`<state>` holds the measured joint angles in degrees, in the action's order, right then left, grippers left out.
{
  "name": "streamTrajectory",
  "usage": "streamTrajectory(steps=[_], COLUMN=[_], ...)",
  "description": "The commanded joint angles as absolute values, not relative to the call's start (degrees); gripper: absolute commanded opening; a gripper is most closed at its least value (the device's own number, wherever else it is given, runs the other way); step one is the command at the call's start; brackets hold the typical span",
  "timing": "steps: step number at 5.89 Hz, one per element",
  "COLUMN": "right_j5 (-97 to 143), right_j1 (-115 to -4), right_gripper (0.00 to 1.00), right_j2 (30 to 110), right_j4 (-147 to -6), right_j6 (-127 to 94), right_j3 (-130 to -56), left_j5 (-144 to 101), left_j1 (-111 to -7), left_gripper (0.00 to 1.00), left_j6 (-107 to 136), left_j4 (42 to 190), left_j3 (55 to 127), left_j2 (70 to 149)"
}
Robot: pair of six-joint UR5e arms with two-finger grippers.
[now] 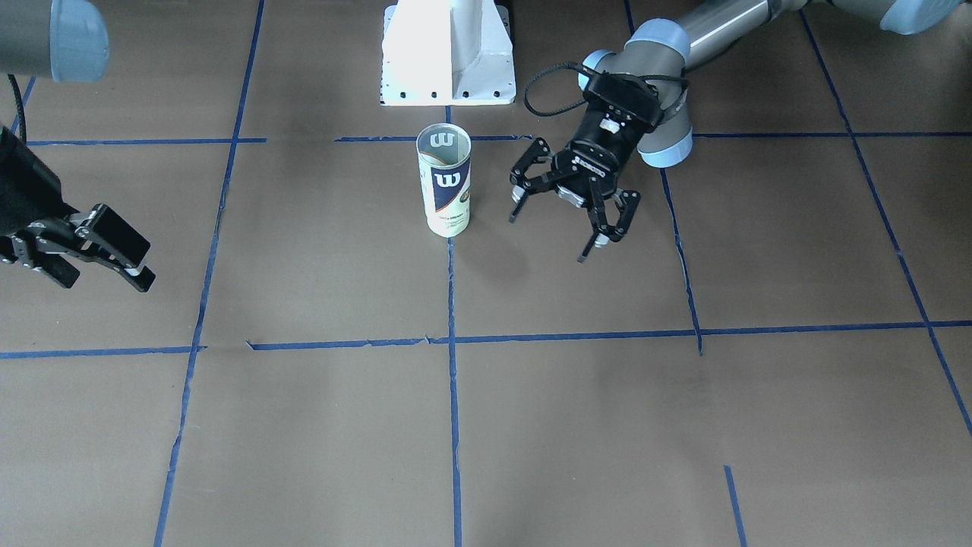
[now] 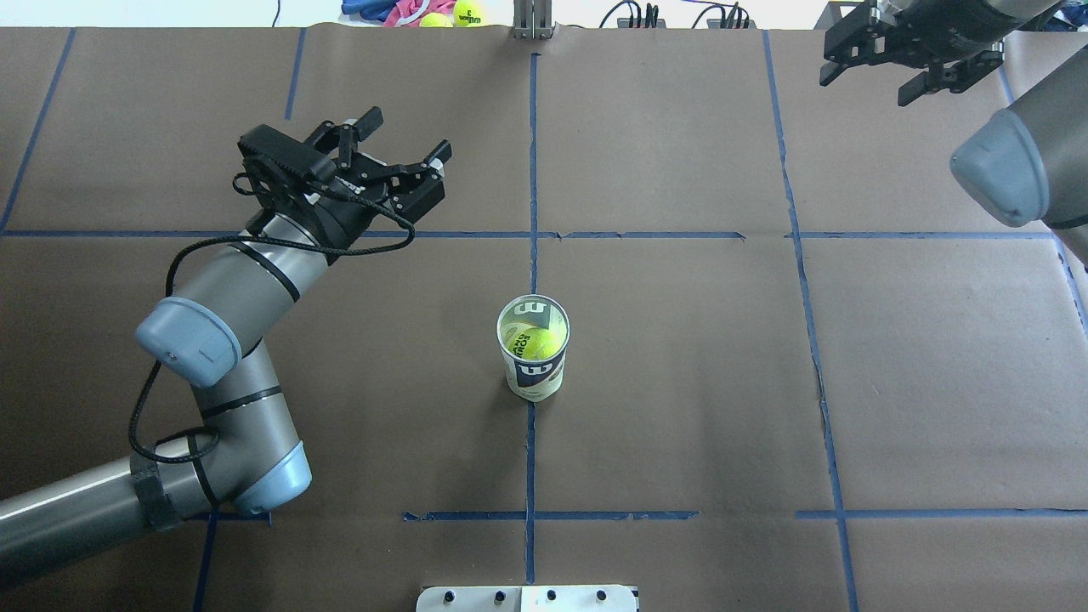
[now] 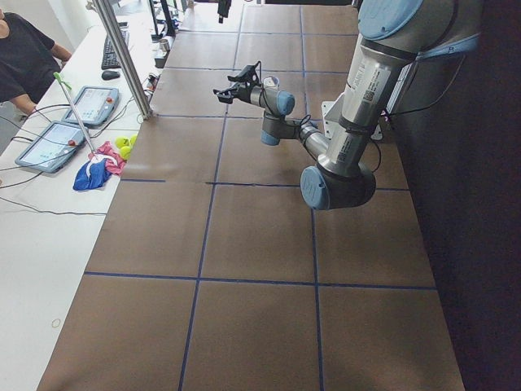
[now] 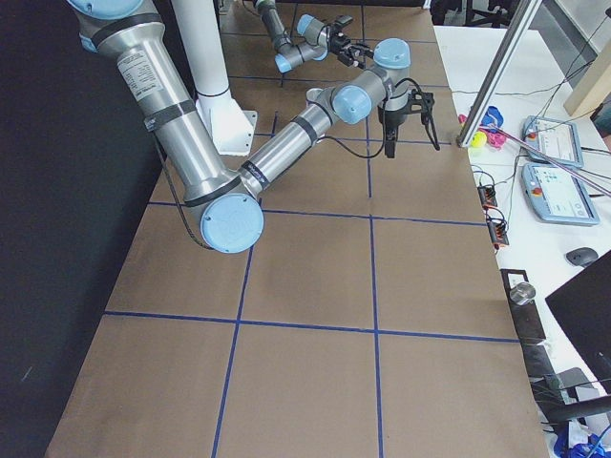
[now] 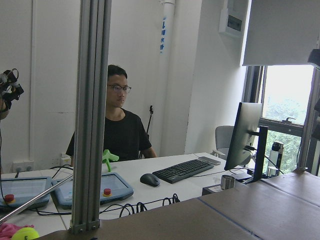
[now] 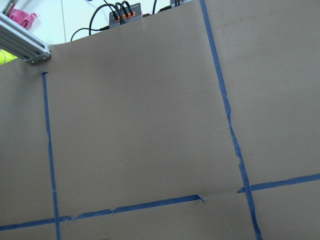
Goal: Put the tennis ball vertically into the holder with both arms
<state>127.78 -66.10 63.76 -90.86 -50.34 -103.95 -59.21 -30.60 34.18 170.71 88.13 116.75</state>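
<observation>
The holder point(image 2: 534, 367), a clear can with a navy and white W label, stands upright at the table's middle; it also shows in the front view point(image 1: 445, 186). The tennis ball point(image 2: 544, 342) sits inside the can, seen through its open top. My left gripper point(image 2: 406, 138) is open and empty, well to the can's left and farther out on the table; in the front view point(image 1: 554, 232) it hangs beside the can, apart from it. My right gripper point(image 2: 867, 85) is open and empty at the table's far right corner, also seen in the front view point(image 1: 106, 279).
The white pedestal base point(image 1: 448, 53) stands at the robot's side of the table. Spare tennis balls point(image 2: 466, 12) and a metal post point(image 2: 531, 21) are at the far edge. An operator point(image 5: 117, 127) sits at a desk beyond it. Blue tape lines cross the brown table cover.
</observation>
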Motion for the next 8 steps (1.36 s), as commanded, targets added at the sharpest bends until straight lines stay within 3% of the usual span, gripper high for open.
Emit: streamTrajectory(steps=[1, 5, 8], right_j5=[127.88, 132.63, 132.63], right_j1=[-68.8, -75.3, -80.4], right_gripper=[0.99, 0.99, 0.99], right_j2=[67.31, 78.02, 80.5], right_j4=[-90.79, -89.74, -89.74], right_j6=[-38.64, -18.59, -7.96], right_j3=[-101.61, -100.72, -97.93], left_j5=[-64.29, -101.83, -116.98], left_j1=[-36.01, -55.66, -65.72], left_gripper=[1.0, 1.0, 1.0], left_j6=[35.16, 36.13, 23.62], left_j4=[161.76, 140.18, 125.91], left_j3=[87.8, 87.72, 88.15], left_j2=[114.18, 109.25, 107.68])
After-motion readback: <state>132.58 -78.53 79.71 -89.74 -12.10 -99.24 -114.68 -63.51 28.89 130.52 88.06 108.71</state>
